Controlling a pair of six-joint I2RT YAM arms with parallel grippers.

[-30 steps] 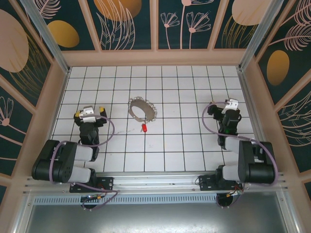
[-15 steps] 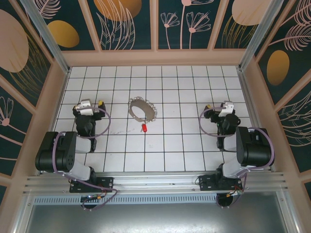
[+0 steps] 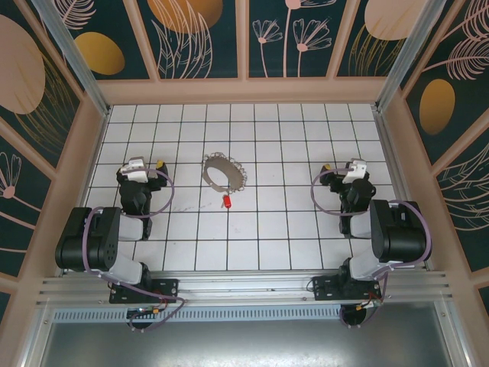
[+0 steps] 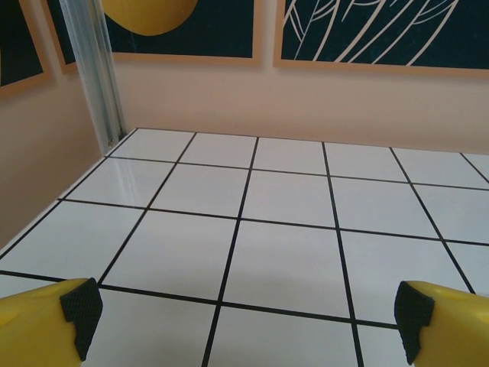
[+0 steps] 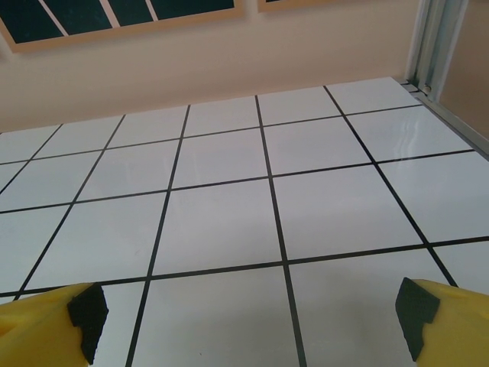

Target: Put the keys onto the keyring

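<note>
Left tool (image 3: 140, 167) and right tool (image 3: 343, 169) are both gaping wide, gripping nothing, their yellow fingers (image 4: 46, 321) with dark pads spread to the edges of each wrist view. Each is hanging low over the white tiled desk (image 3: 290, 229), well apart on opposite sides. Between them the keyring (image 3: 217, 160) is lying as a pale hoop fringed with silvery loops, and the red-headed key (image 3: 227, 201) is resting just beside its near edge, apart from it. Bare tiles are separating both tools from these. Both arms are sitting folded back over their bases, wrists pointing toward the patterned far wall (image 3: 244, 38).
</note>
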